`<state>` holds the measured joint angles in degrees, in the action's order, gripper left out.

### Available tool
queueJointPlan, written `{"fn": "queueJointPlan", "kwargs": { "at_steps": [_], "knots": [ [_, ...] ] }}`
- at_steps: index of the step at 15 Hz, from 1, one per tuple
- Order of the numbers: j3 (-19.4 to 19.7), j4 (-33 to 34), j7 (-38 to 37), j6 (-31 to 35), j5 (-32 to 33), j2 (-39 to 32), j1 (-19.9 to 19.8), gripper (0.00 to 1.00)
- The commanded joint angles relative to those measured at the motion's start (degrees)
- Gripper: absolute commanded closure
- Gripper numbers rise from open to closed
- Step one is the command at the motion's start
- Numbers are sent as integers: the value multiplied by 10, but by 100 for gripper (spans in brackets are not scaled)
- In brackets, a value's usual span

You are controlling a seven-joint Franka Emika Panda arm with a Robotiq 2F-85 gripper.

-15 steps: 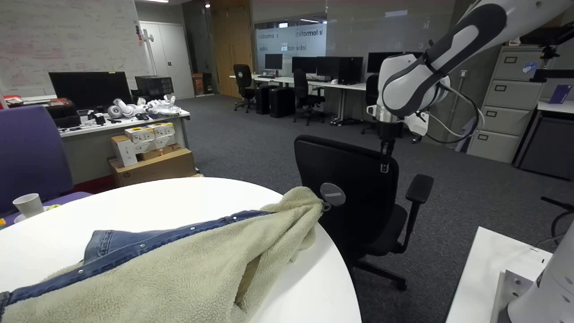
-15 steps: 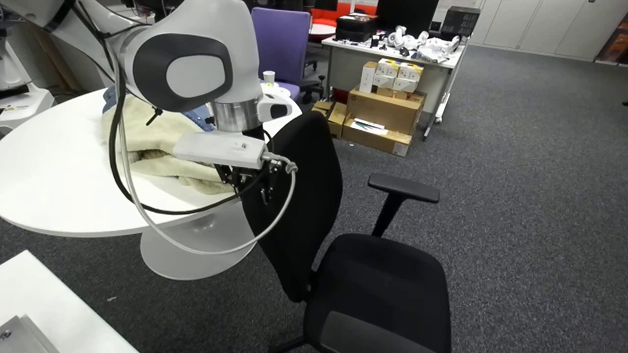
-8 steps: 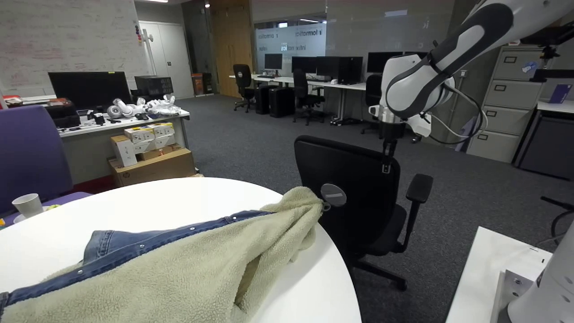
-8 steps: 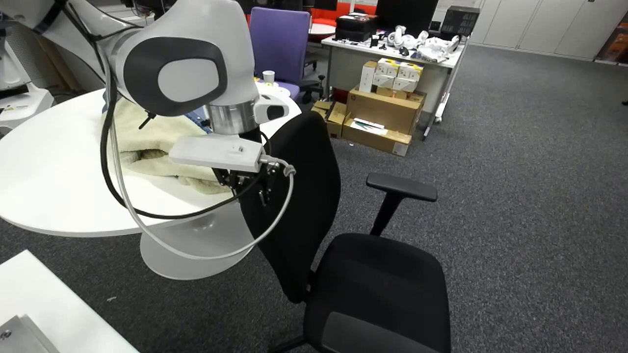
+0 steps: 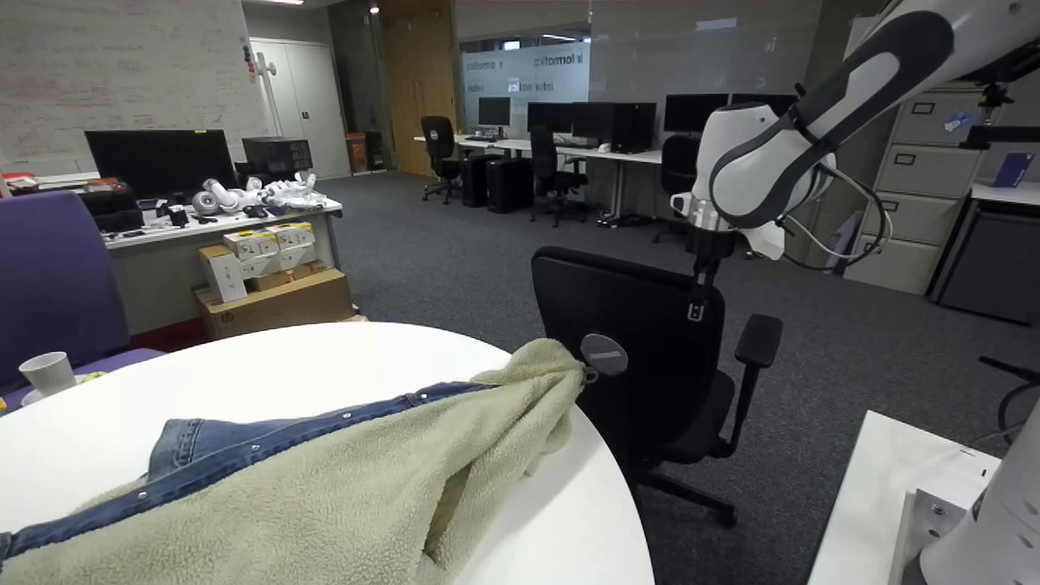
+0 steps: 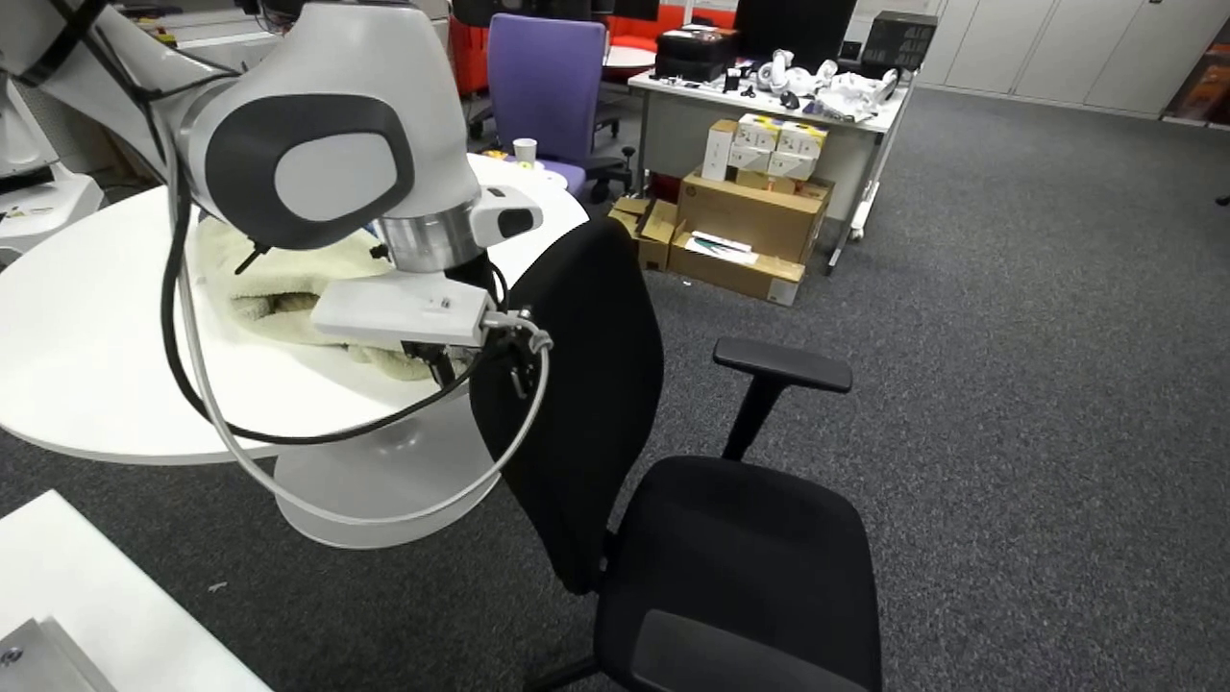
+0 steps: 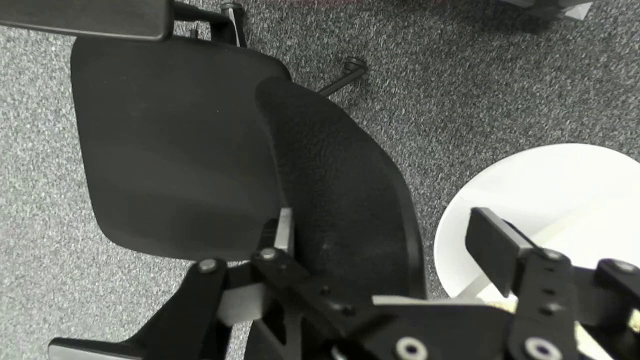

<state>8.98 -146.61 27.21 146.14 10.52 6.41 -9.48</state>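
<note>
I look out over dark grey carpet (image 5: 406,260), past the round white surface (image 5: 325,366) and a purple chair (image 5: 49,268), to a faintly scribbled whiteboard (image 5: 122,73), a wooden door (image 5: 418,93), a lettered glass panel (image 5: 526,71), black monitors (image 5: 550,117) and a grey four-drawer filing cabinet (image 5: 926,175).

The place appears to be an office, possibly also a lab, because one can see a whiteboard (image 5: 134,69) with faint handwriting (image 5: 80,96), several computer monitors (image 5: 161,162), a grey filing cabinet (image 5: 926,171), a black wheeled chair (image 6: 721,529), dark carpet (image 6: 1038,432) and a robot arm (image 5: 845,97).
</note>
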Motion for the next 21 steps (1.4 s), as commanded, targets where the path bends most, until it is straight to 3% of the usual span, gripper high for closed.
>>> {"fn": "queueJointPlan", "kwargs": {
  "at_steps": [1,4,7,8,9,11,12,16,21],
  "knots": [
    [-26,-94,-29,58,27,127,28,0],
    [-48,-127,-34,96,56,185,44,0],
    [-91,-160,-53,98,57,263,89,0],
    [-108,-168,-69,94,55,286,104,0],
    [-125,-126,-89,82,50,265,115,0],
    [-128,-122,-122,33,19,272,137,0],
    [-152,-109,-174,56,50,248,92,0],
    [-163,-77,-259,56,120,194,0,0],
    [-158,-25,-335,48,177,122,-62,0]
  ]
}}
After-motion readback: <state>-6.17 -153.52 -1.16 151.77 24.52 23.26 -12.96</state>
